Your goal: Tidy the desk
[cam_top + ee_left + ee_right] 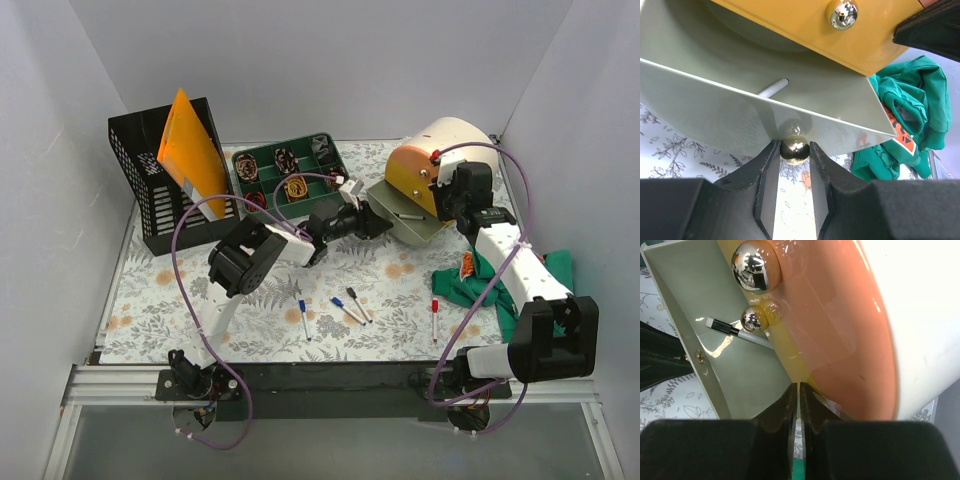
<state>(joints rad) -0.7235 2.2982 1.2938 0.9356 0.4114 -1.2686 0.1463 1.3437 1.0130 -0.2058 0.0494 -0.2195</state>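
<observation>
A worktop [400,290] printed with ferns and orange flowers is seen from above, filling the floor of a white enclosure. At its back right stands a round cream box [455,140] with an orange lid [410,175] and a grey-green flap [715,105] swung down. The flap's chrome knob [794,149] is pinched between the narrowed fingers of the left gripper [794,150]. Beside the front of the box is the empty right gripper [798,390], its fingers almost touching. One marker [732,331] lies on the flap. Four pens [347,310] are scattered near the front of the worktop, and a green cloth [455,290] is bunched at the right. A green tray [262,150] and a black file holder [150,200] holding an orange folder [190,145] are placed at the back left.
</observation>
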